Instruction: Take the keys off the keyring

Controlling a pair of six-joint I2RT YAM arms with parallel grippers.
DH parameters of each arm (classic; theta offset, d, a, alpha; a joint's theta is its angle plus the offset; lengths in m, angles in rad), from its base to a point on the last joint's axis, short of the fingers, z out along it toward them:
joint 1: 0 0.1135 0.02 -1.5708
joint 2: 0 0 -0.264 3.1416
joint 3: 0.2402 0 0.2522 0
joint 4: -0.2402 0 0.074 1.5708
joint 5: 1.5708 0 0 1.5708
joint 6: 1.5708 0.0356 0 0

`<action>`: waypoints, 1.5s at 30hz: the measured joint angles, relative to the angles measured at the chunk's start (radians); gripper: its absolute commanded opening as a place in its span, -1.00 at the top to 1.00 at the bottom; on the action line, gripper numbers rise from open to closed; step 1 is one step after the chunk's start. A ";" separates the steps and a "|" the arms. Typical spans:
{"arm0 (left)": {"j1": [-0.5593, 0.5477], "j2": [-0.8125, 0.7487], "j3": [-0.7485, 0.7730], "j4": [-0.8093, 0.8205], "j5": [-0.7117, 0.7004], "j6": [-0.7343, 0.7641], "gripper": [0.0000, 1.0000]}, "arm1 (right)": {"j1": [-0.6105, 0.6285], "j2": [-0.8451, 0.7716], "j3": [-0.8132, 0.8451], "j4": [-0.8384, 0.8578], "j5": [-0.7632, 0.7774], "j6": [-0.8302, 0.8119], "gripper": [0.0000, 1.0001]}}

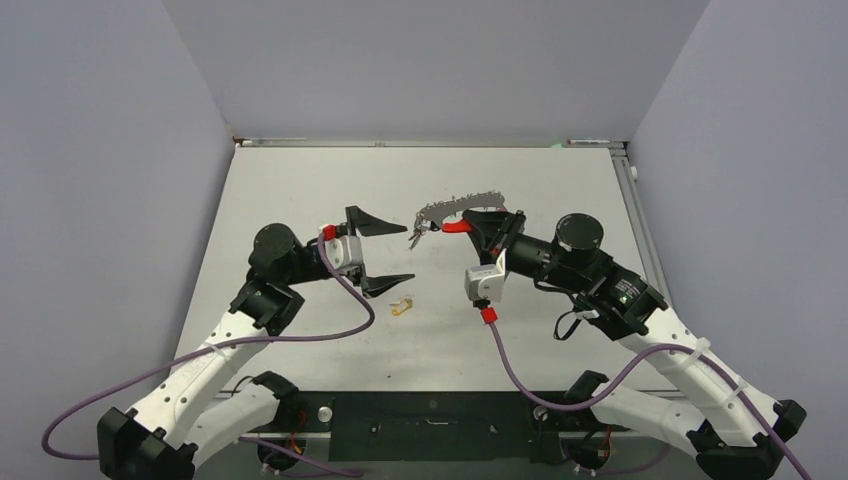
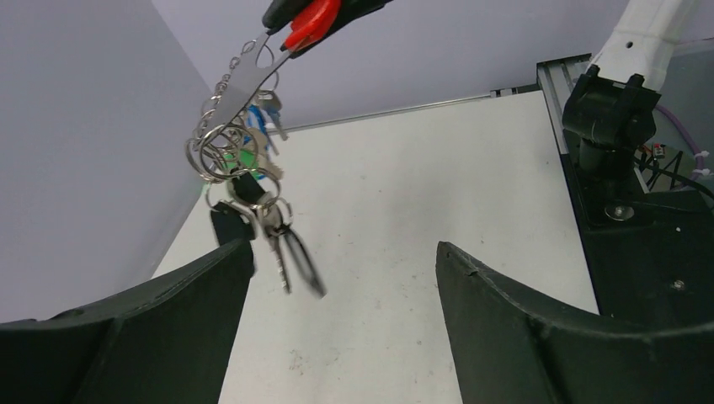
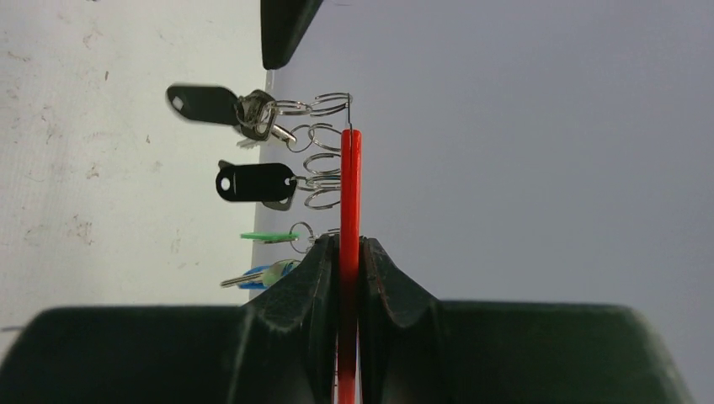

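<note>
While lining up on the bunch, start at the near side. Leave alone the small yellowish piece [image 1: 402, 306] lying on the white table [image 1: 300, 180] just beside the left arm's nearer finger. Too small to name, possibly one key already off.

Hold the left gripper [image 2: 343, 252] spread wide and empty, with the dangling bunch near its fingertip on the picture's left. Impossible to tell whether between the fingers or just past the tips. Aim for a single tag rather than the whole bunch. Close on it squarely, then work its ring off the strip with a steady pull. Approach slowly: lowest keys blurred in the left wrist view, so probably swinging.

Farther out, find the small silvery metal keys [image 3: 253, 181] with black, green and blue plastic tags, hanging on wire rings from the red-crescent and grey toothed-strip keyring [image 1: 455, 208], held in the air above the table. Beyond, rely on the right gripper [image 3: 349, 252], jaws narrow and clamped on the red plastic, to brace against that pull.

For the order of the tags, trust the right wrist view: black, black, green, blue, each on a separate ring. All one grey speck from above. For the toothed edge and the spacing of the arms, use the top view. From the right wrist, only an edge-on red line.
</note>
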 measured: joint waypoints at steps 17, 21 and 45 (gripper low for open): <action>-0.058 0.051 0.009 0.023 -0.025 -0.023 -0.04 | 0.085 -0.039 -0.036 0.008 -0.016 -0.091 0.89; -0.089 0.051 0.010 0.024 -0.023 -0.027 0.13 | 0.102 -0.039 -0.036 0.008 -0.014 -0.096 0.89; -0.121 0.068 0.010 0.017 -0.106 -0.206 1.00 | 0.135 -0.071 -0.070 0.010 0.015 -0.108 0.89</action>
